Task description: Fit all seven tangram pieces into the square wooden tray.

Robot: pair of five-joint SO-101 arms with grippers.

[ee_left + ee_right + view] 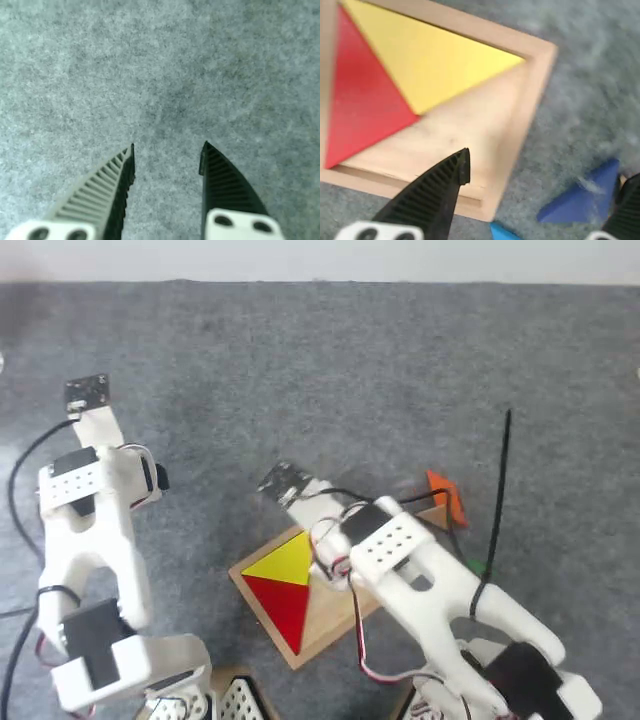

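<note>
The square wooden tray (335, 615) lies at the table's front centre with a yellow triangle (285, 560) and a red triangle (285, 605) inside; the other half of its floor is bare wood. My right arm (390, 540) hangs over the tray. In the right wrist view my right gripper (547, 167) is open over the tray's rim (530, 100), beside the yellow triangle (430, 65) and red triangle (362, 100). A blue triangle (580, 197) and a lighter blue piece (502, 232) lie on the carpet just outside the tray. My left gripper (168, 145) is open over bare carpet.
An orange piece (446, 496) lies on the grey carpet beyond the tray's right corner, and a bit of green (478, 566) shows beside the right arm. The left arm (90, 490) stands at the far left. A black cable (500, 480) rises at the right.
</note>
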